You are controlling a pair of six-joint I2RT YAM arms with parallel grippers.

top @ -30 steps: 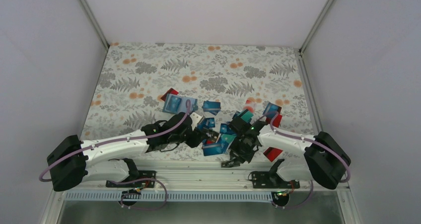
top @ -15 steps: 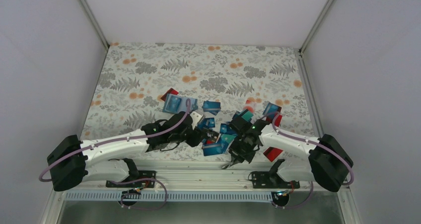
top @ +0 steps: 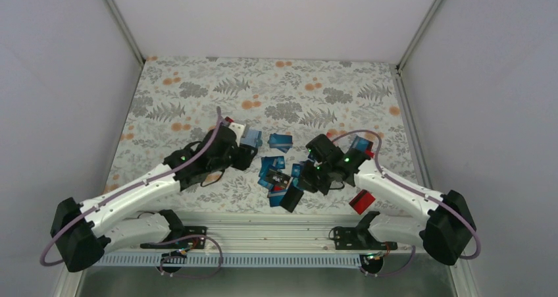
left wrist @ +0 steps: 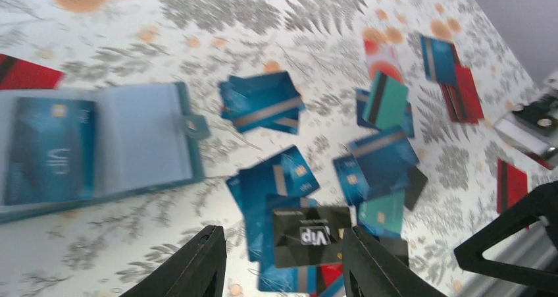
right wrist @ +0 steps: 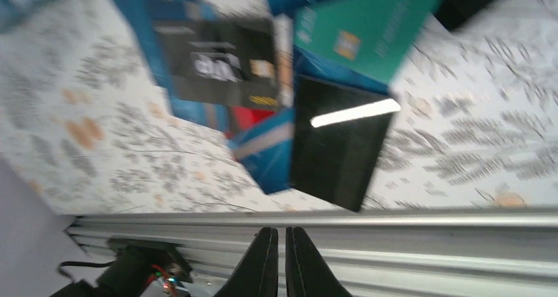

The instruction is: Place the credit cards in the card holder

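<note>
Right end effector (right wrist: 281,234) has closed on nothing and pulled back from the scattered credit cards (left wrist: 381,155). Left end effector (left wrist: 281,234), jaws apart and empty, has swung beside the open card holder (left wrist: 145,139). Another pick looks needed.

holder (left wrist: 145,145): dull teal-blue wallet, open and flat on the counter (top: 197,86), pale blue pockets up, snap tab at its right edge.
blue card (left wrist: 49,153): sits in the holder's left pocket, chip near the top.
cards (top: 279,178): loose heap right of the holder, mostly blue and teal, overlapping at odd angles.
black card (left wrist: 309,234): "Vip" print, face up on blue ones.
plain black card (right wrist: 339,145): glare stripe across it, at the heap's near edge, overlapping a blue one.
teal card (left wrist: 385,99): tilted, atop a blue one, far side.
blue pair (left wrist: 263,103): overlapped, just beyond the tab.
red cards (left wrist: 467,93): stacked at far right.
red card (top: 362,201): alone, near right.
</note>
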